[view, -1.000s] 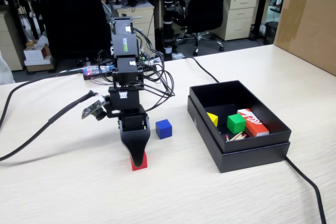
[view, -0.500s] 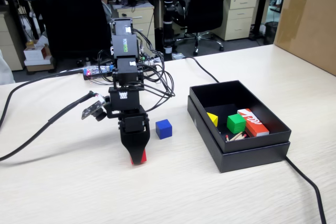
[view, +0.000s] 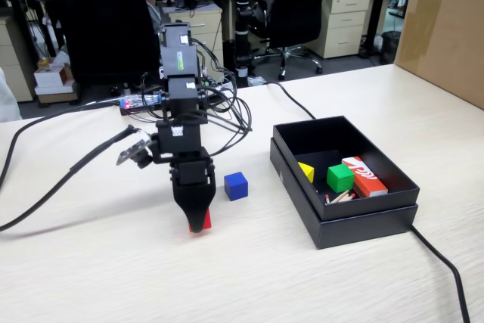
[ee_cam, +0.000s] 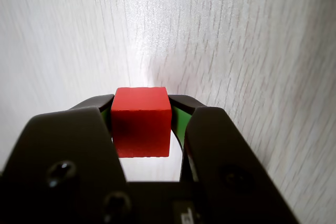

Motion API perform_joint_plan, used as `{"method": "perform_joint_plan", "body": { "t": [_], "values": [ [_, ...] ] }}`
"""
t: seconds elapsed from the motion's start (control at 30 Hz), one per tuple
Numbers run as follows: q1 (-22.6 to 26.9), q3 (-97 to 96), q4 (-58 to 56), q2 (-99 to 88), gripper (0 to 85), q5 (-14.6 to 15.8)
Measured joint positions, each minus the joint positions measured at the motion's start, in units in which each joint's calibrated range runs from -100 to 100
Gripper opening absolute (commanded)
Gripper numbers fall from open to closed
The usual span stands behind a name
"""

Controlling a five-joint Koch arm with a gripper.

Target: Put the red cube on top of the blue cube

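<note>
Red cube [ee_cam: 140, 121]: pinched between the two jaws of the gripper [view: 200, 221]; in the wrist view both jaws press its side faces. In the fixed view only a sliver of red shows under the black jaw tip, to the left of the blue cube [view: 236, 185] and a little nearer the camera.
Gripper state: clamped on the red cube, pointing down at the pale wooden table [view: 113, 277].
Height: the wrist view shows bare tabletop past the cube; I cannot tell for sure whether it is just clear of the table or touching it.
Step in hand: judged as the grasp made and the carry not yet under way.
Next move calls for: raising the red cube above the blue cube's top face, shifting it rightward in the fixed view toward the blue cube, then lowering it squarely.
Blue cube: stands free on the table, apart from the gripper, between it and the black box [view: 363, 225].
Orientation: the red cube has no long axis, all edges alike; one face is turned to the wrist camera, its top edge level in that view.
Risk: a twisted release could leave it skewed on the blue cube.
</note>
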Motion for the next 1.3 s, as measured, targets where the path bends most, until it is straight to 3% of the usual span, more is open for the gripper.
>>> {"method": "perform_joint_plan", "body": {
  "t": [0.23,0.47,0.67,1.3],
  "values": [
    [1.07,-10.13,0.08,-16.57,0.9,1.03],
    [5.62,-23.19,0.00,-31.33,0.9,4.15],
    [7.91,-24.28,0.00,-32.49,0.9,6.64],
    [7.72,-26.20,0.00,-28.74,0.9,7.28]
  ]
}}
